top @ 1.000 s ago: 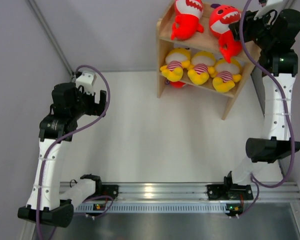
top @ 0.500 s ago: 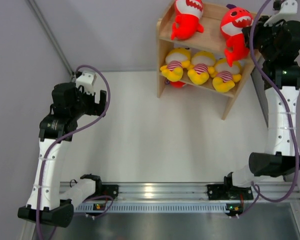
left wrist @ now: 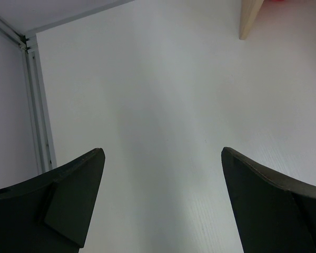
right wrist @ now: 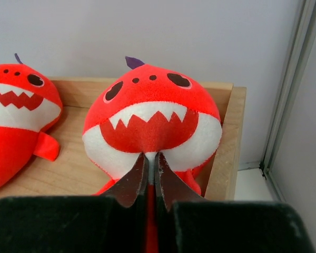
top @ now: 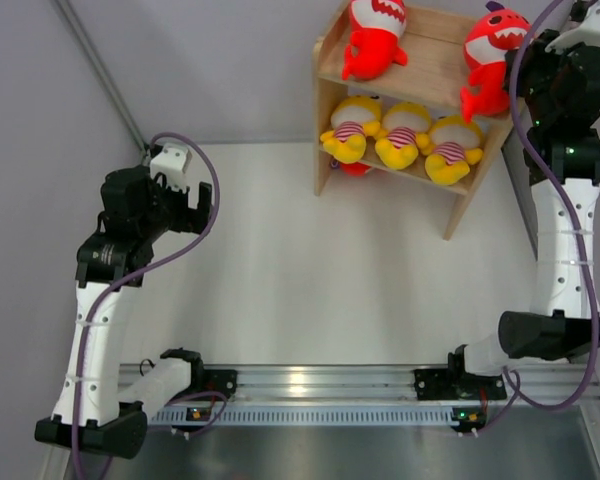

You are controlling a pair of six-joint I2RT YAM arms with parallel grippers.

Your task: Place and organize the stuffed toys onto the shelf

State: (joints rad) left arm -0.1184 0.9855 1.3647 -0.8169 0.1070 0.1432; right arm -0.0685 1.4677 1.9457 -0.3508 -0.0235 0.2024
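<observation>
The wooden shelf (top: 323, 120) stands at the back right. Three yellow striped plush animals (top: 402, 133) sit in a row on its lower tier. One red shark (top: 372, 40) lies on the left of the top tier. My right gripper (top: 513, 72) is shut on a second red shark (top: 492, 48) at the right end of the top tier. In the right wrist view the gripper (right wrist: 151, 158) pinches the white belly of this shark (right wrist: 152, 113), beside the shelf's side panel (right wrist: 226, 153). A bit of red (top: 355, 168) shows under the lower tier. My left gripper (left wrist: 163, 158) is open and empty.
The left arm (top: 130, 220) hovers over the white table (top: 280, 270) at the left. A metal frame post (top: 100, 70) runs along the back left wall. One shelf leg (left wrist: 250, 18) shows in the left wrist view. A wall rail (right wrist: 289, 84) stands right of the shelf.
My right gripper has carried the red shark to the right, to the right end of the top tier. The left arm has barely moved.
</observation>
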